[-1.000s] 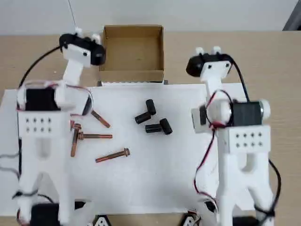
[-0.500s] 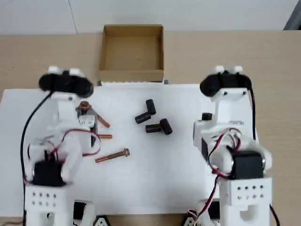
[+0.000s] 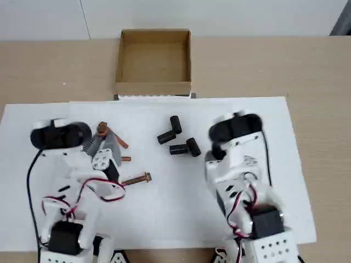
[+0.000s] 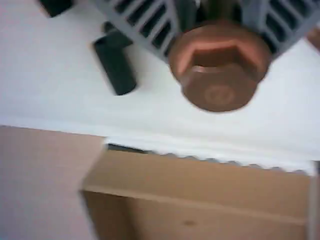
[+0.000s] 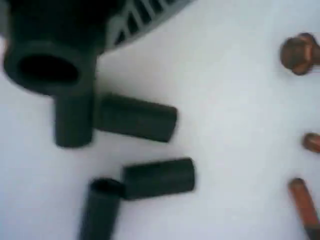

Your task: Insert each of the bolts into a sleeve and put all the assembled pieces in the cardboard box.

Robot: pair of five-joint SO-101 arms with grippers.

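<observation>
- Left gripper is closed on a bolt, held short of the cardboard box.
- Right gripper is closed on a sleeve, also short of the box.
- Risk: bolt and sleeve bore may misalign at mating, which could jam them or knock either piece loose.

Four bolts, five sleeves, one box, one sheet, two arms.
We count three bolts lying on the sheet: that first one, a second bolt and a third bolt, half hidden. A fourth bolt is held. We count four sleeves lying loose: the first, a second sleeve, a third sleeve and a fourth sleeve. A fifth sleeve is held. The other arm makes two.
</observation>
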